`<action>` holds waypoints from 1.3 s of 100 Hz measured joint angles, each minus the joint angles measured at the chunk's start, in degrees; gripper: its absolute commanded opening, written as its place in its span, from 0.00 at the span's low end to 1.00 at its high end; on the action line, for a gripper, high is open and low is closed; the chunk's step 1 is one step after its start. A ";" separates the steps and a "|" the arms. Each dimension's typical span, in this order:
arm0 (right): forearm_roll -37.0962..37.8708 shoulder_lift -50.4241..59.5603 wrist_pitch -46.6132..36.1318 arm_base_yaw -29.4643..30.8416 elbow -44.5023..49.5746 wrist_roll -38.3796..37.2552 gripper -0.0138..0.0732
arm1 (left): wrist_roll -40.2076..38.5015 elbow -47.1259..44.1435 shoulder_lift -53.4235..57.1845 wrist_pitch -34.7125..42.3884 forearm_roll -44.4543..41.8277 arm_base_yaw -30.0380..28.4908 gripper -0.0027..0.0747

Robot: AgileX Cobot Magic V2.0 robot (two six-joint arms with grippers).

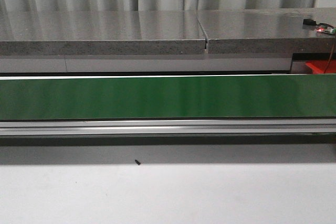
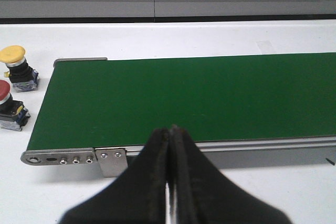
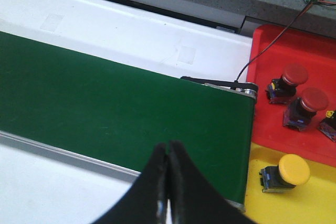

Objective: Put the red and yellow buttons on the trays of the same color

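Left gripper [image 2: 169,182]: jaws pressed together, nothing between them, poised at the near edge of the green conveyor belt [image 2: 199,98]. Just off the belt's end on the white table [image 2: 157,38] sit a yellow button [image 2: 18,63] and a red button [image 2: 9,106], side by side, likely the waiting supply.

Right gripper [image 3: 168,187]: likewise closed and empty, over the belt's other end. Beyond it, the red tray [image 3: 273,56] holds three buttons [image 3: 302,95]; the yellow tray [image 3: 315,203] holds one yellow button [image 3: 286,172]. Sorting appears partly done; the trays sit where the belt delivers.
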State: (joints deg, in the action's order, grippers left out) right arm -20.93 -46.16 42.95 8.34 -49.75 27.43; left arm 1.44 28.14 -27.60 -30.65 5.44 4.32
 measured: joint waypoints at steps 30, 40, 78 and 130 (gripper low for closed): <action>0.00 3.11 3.16 0.00 0.78 0.00 0.08 | 0.00 0.00 0.00 0.00 0.00 0.00 0.01; 0.00 3.11 3.46 0.00 0.89 0.00 0.08 | 0.00 0.00 0.00 0.00 0.00 0.00 0.01; 0.00 3.11 3.60 0.00 0.89 0.00 0.08 | 0.00 0.00 0.00 0.00 0.00 0.00 0.01; 0.00 3.11 3.62 0.00 0.89 0.00 0.08 | 0.00 0.00 0.00 0.00 0.00 0.00 0.75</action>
State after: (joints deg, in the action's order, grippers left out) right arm -20.93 -43.05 46.57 8.34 -48.86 27.43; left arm 1.44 28.14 -27.60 -30.65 5.44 4.32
